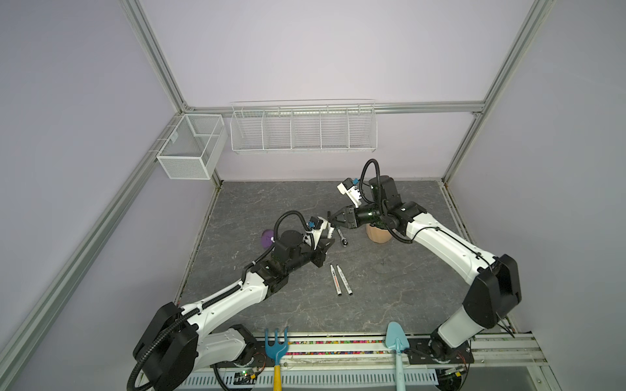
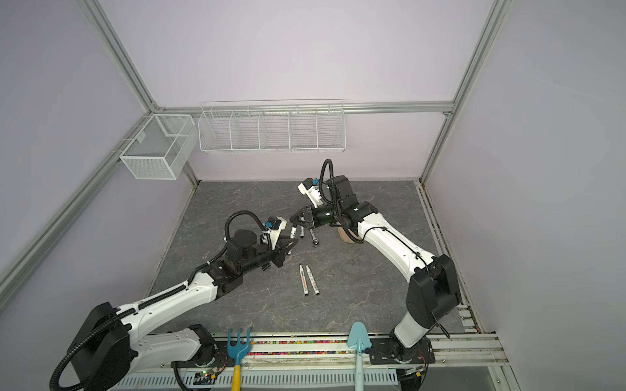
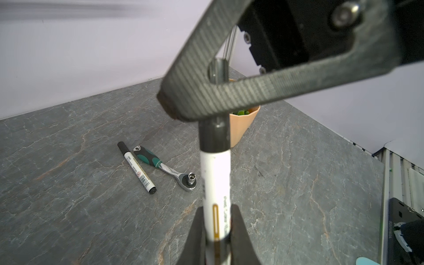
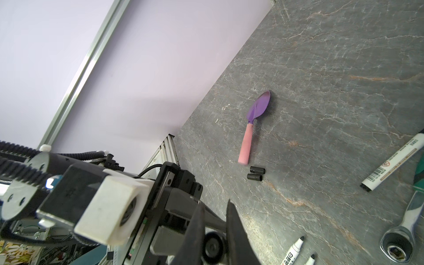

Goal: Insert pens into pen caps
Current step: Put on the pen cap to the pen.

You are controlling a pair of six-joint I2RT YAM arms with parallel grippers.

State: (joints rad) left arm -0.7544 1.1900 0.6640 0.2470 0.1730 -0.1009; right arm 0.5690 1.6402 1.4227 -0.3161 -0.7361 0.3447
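Left wrist view: left fingers [image 3: 239, 231] clamp pen [image 3: 215, 179], right fingers [image 3: 229, 96] pinch its cap [image 3: 214, 135]; right wrist view shows 2 loose caps [image 4: 257, 170].

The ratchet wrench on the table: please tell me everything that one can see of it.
The ratchet wrench lies flat on the grey stone-look table, and nothing grips it. Its handle is green and black, rubbery in look, with a hole at its end. A shiny metal neck leads to a round head, from which a short socket stands upward. A capped pen lies close beside the handle, nearly parallel. Whether they touch cannot be told.
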